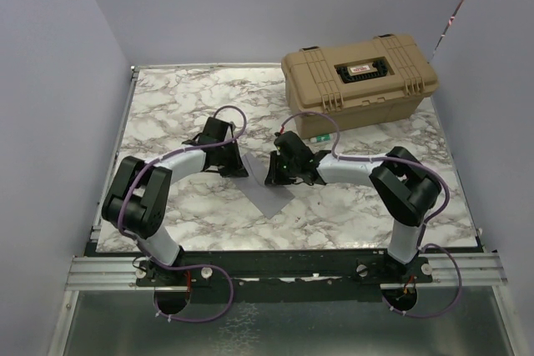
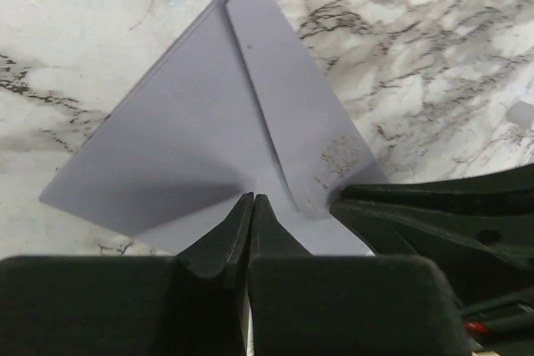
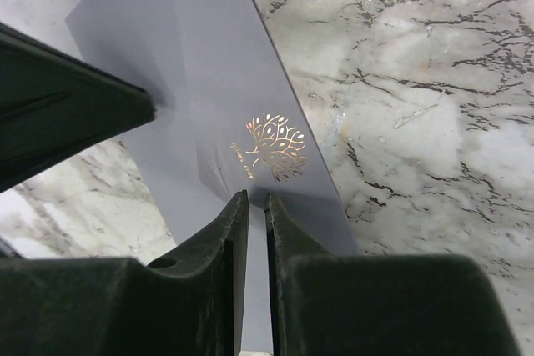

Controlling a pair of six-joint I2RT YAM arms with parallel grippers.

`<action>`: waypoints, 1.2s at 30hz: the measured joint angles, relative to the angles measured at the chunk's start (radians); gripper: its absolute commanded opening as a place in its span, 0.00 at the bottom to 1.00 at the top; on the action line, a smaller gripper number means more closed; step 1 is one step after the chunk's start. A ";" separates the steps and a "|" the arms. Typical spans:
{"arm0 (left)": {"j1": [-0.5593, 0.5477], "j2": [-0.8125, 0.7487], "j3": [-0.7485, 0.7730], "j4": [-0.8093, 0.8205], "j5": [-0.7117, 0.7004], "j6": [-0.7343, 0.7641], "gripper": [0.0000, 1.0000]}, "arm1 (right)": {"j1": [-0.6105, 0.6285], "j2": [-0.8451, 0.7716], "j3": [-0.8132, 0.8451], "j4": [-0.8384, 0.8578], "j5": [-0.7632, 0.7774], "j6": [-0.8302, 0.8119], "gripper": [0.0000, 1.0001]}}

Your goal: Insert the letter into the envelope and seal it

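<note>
From the overhead camera I see both arms reaching inward over the marble table (image 1: 192,106). The left gripper (image 1: 240,168) and right gripper (image 1: 274,174) sit close together at the envelope (image 1: 270,198), which lies flat near the table's centre. A tan toolbox (image 1: 359,81) stands well apart at the far right.

On the left wrist camera my left fingers (image 2: 225,239) are pressed tight together, with their tips at the near edge of the blue-grey envelope (image 2: 209,122). A diagonal crease runs across it.

On the right wrist camera my right fingers (image 3: 225,239) stand with only a narrow slit between them, over the envelope's edge beside a gold tree emblem (image 3: 275,147). I cannot tell whether paper is caught in that slit.
</note>
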 measured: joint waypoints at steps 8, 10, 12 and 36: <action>0.000 -0.141 -0.002 0.024 -0.011 0.037 0.00 | 0.052 0.003 0.037 -0.060 0.128 -0.127 0.14; 0.000 -0.140 -0.002 0.047 -0.018 0.037 0.00 | 0.053 -0.006 0.021 -0.042 0.128 -0.165 0.14; 0.000 -0.126 -0.002 0.062 -0.021 0.037 0.00 | 0.056 -0.007 0.019 -0.040 0.127 -0.203 0.14; 0.000 0.115 0.056 0.205 -0.039 0.005 0.00 | 0.058 -0.003 0.098 -0.154 0.093 -0.411 0.15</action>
